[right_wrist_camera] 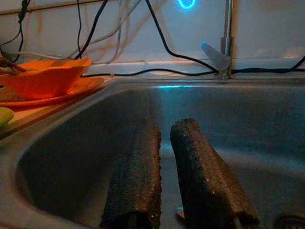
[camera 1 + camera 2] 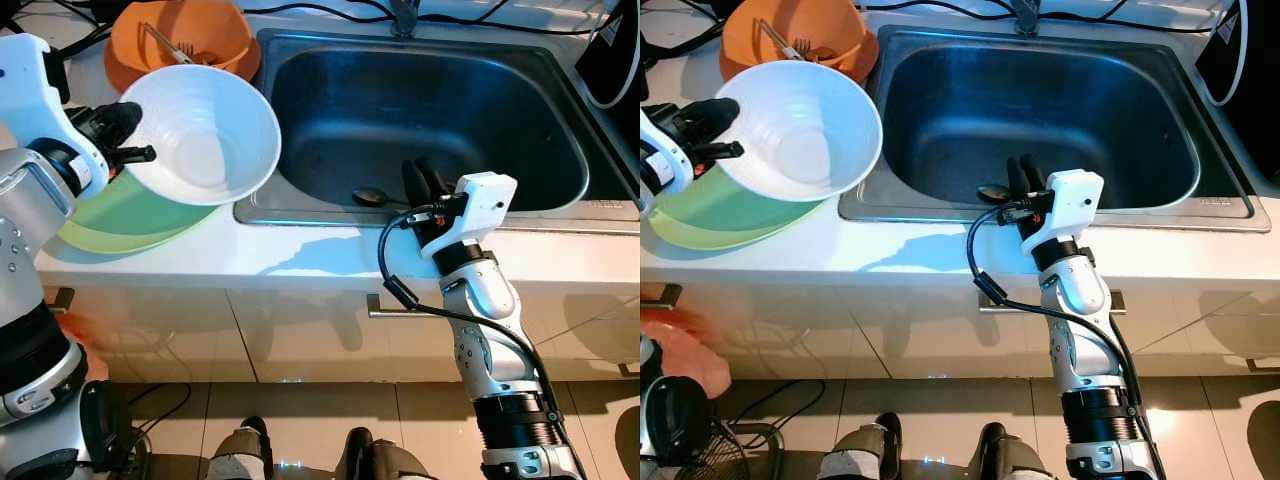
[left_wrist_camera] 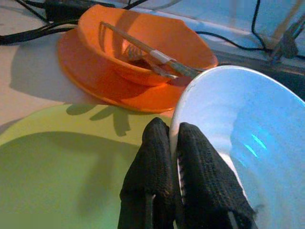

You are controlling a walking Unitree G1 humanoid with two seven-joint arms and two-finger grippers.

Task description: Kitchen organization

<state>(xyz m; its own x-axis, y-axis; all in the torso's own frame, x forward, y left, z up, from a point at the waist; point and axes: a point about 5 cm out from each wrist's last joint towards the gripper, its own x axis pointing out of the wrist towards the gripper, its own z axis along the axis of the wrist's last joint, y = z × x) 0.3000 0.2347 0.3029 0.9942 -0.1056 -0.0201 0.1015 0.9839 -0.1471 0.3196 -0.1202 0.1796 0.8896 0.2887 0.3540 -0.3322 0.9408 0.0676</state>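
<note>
Your left gripper (image 3: 174, 143) is clenched on the rim of the white bowl (image 2: 210, 135), held tilted above the green plate (image 2: 120, 215) at the table's left. Your right gripper (image 1: 164, 143) hangs over the sink (image 2: 560, 120), jaws slightly parted, empty. Next, I judge, set the bowl down level.

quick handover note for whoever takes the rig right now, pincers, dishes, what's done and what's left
Left pincer: shut on the rim of the white bowl, held tilted above the green plates beside the sink.
Right pincer: holds nothing, fingers slightly apart, at the sink's front edge just over a spoon lying in the basin.
Orange bowl with utensils sits on an orange plate at the back of the counter.
Done: white bowl picked up.
Left: place the white bowl, likely retrieve the spoon, sort the rest.
</note>
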